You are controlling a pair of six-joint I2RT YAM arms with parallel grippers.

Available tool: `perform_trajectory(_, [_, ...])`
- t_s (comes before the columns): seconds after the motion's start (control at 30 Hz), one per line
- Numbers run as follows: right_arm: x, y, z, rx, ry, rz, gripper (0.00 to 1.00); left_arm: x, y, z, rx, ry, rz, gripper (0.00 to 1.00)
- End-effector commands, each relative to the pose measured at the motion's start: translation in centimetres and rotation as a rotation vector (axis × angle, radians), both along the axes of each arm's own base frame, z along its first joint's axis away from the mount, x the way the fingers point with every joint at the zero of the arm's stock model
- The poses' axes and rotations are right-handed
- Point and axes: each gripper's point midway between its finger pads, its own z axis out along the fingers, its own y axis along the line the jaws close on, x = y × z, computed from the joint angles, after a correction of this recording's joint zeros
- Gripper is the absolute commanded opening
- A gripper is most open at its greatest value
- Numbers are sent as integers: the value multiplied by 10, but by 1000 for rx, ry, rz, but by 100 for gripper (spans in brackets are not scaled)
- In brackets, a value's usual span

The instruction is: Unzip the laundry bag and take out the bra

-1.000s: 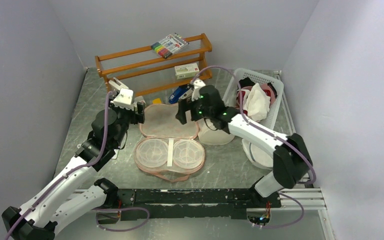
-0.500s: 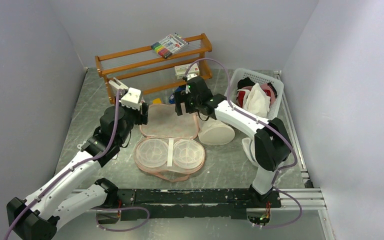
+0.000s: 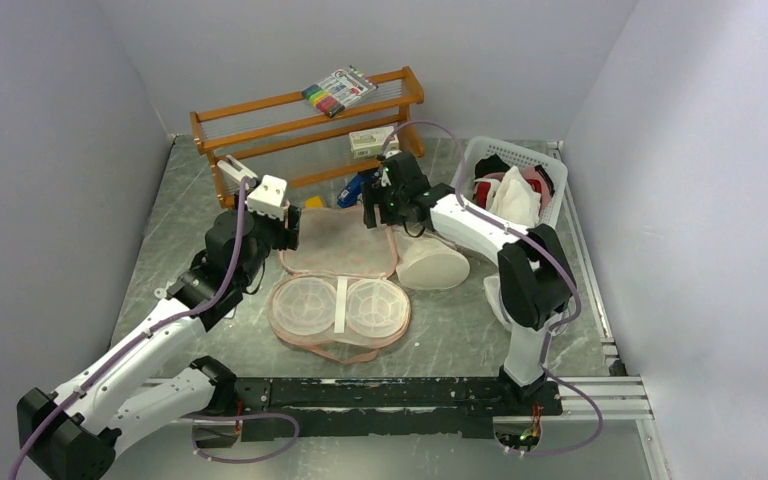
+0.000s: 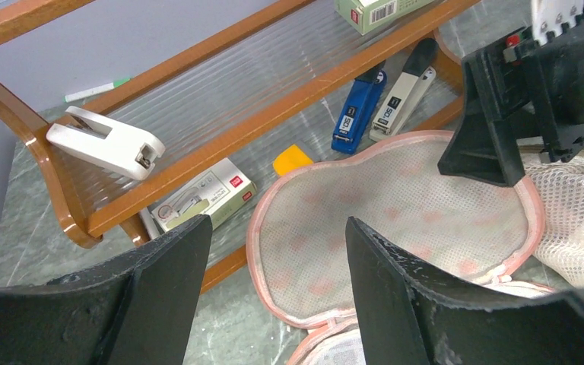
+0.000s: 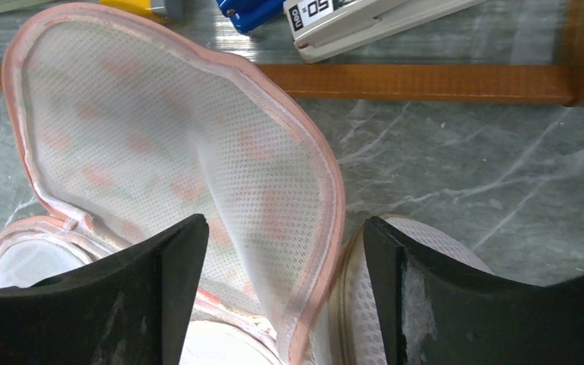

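The laundry bag (image 3: 338, 305) is laid open mid-table, domed half nearest, its mesh lid flanked by the left gripper (image 4: 277, 236) and right gripper (image 5: 277, 228), both held spread and empty; farther right, the bra (image 3: 516, 208) is heaped in the basket (image 3: 552, 166).

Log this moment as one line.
laundry bag: unzipped, empty | left gripper: open | right gripper: open, over bag edge | bra: in basket

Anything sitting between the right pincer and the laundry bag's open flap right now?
Nothing visible does. The right pincer is open right over the laundry bag: the flap's pink rim runs between its fingers, with no object in the gap. The cream cone sits just right of the flap, beside the path, not in it.
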Motion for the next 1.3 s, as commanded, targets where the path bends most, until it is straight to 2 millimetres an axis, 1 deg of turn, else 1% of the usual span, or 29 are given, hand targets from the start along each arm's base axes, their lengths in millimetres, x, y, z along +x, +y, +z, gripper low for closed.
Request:
perform_trajectory(0.0, [4,13,-3,33,9,24,72,1,-6,23,-53,-47,-24,76])
perform_trajectory(0.03, [6,14,-4,34,8,25,68,1,-6,23,-54,-49,-25,76])
perform_trajectory(0.1, [8,14,-9,30,15,22,63,1,-6,23,-56,-49,-25,77])
perform_trajectory(0.23, [10,17,-12,30,23,22,60,1,-7,22,-57,-46,-30,77])
perform_trajectory(0.47, [11,18,3,57,-19,33,51,1,-8,23,-61,-47,-35,77])
perform_trajectory(0.57, [9,19,6,63,-23,42,41,0,-9,25,-67,-52,-43,77])
perform_trajectory(0.63, [8,19,7,69,-22,44,36,0,-9,25,-65,-52,-43,77])
perform_trajectory(0.7, [7,21,13,88,-32,52,34,0,-8,25,-64,-51,-35,77])
perform_trajectory(0.8, [6,23,20,102,-43,63,27,0,-8,26,-63,-51,-39,76])
perform_trajectory(0.97, [2,23,34,111,-54,85,22,0,-8,26,-64,-53,-40,76])
perform_trajectory(1.07, [-4,24,43,135,-78,112,12,0,-8,24,-60,-49,-38,76])
perform_trajectory(1.27, [-21,29,62,200,-126,200,0,2,-9,21,-52,-38,-36,75])
